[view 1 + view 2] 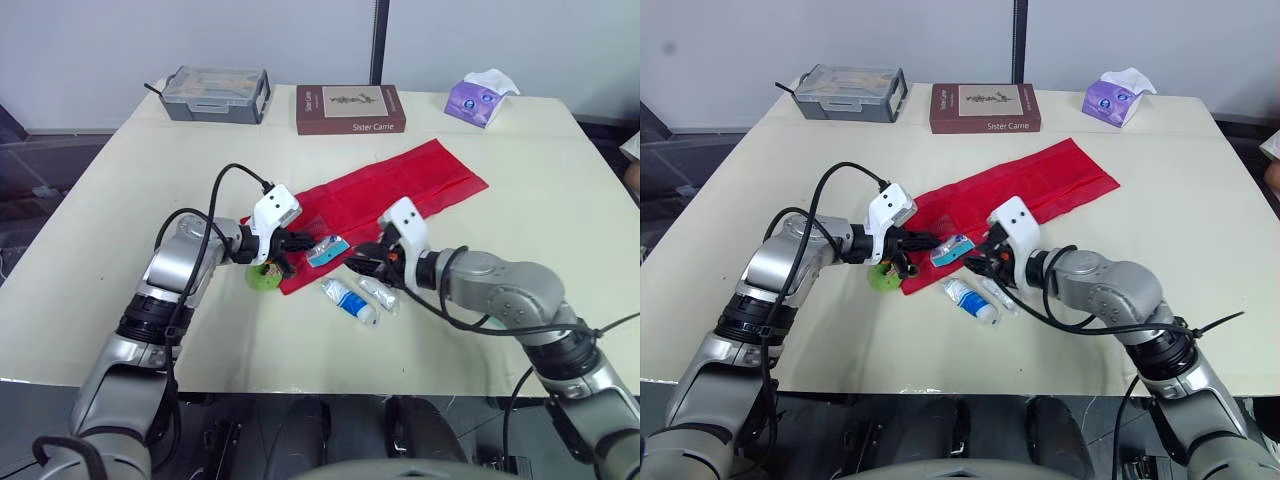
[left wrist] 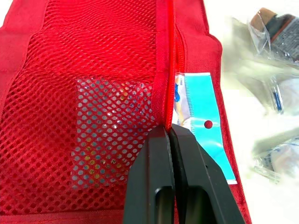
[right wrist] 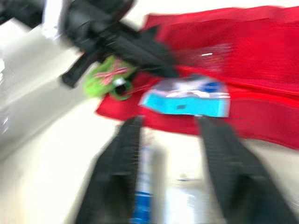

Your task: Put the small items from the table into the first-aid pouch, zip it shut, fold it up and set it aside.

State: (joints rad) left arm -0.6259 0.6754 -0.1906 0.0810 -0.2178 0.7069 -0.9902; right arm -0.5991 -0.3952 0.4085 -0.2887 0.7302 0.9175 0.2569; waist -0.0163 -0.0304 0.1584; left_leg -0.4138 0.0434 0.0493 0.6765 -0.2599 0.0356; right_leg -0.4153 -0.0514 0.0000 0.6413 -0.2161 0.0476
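The red first-aid pouch [image 1: 400, 185] lies unfolded across the table's middle. My left gripper [image 1: 293, 244] is shut on the pouch's zipper edge [image 2: 164, 84] at its near end. A blue packet [image 1: 327, 251] lies half under that edge at the opening. My right gripper [image 1: 361, 263] is open just right of the packet, nothing between its fingers [image 3: 117, 154]. A green item [image 1: 265, 277] rests on the table under the left gripper. A blue-labelled tube [image 1: 349, 300] and a clear packet [image 1: 380, 295] lie in front of the pouch. Another packet [image 2: 110, 135] shows behind the pouch's mesh.
A grey plastic box [image 1: 216, 94], a brown book [image 1: 350, 109] and a purple tissue pack [image 1: 480, 100] line the table's far edge. Bare tabletop stretches to the left and right of the pouch.
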